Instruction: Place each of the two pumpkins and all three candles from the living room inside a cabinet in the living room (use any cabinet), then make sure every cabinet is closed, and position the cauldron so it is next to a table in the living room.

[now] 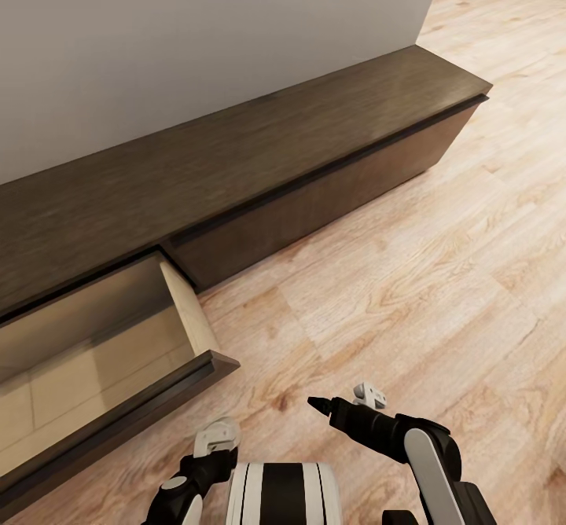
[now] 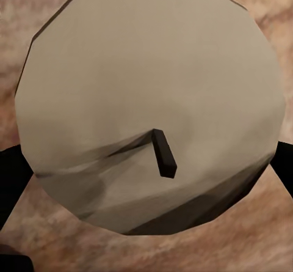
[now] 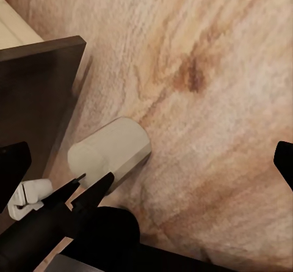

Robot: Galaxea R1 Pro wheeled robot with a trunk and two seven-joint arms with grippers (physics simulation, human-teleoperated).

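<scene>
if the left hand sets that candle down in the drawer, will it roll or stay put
The candle, held in the left hand, is a short stubby cylinder, so on its flat end it probably stays. Laid sideways it would likely roll. It looks rigid and fairly smooth, maybe slippery.

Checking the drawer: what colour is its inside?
Pale beige inside the drawer, dark-brown front; head view shows it best.

Cream-white candle (image 2: 149, 107) end-on, dark wick showing, gripped between the left claw (image 1: 214, 440) fingers above the floor. Dark-brown cabinet (image 1: 259, 156) along the wall, left drawer (image 1: 118, 368) pulled open, pale interior.
</scene>
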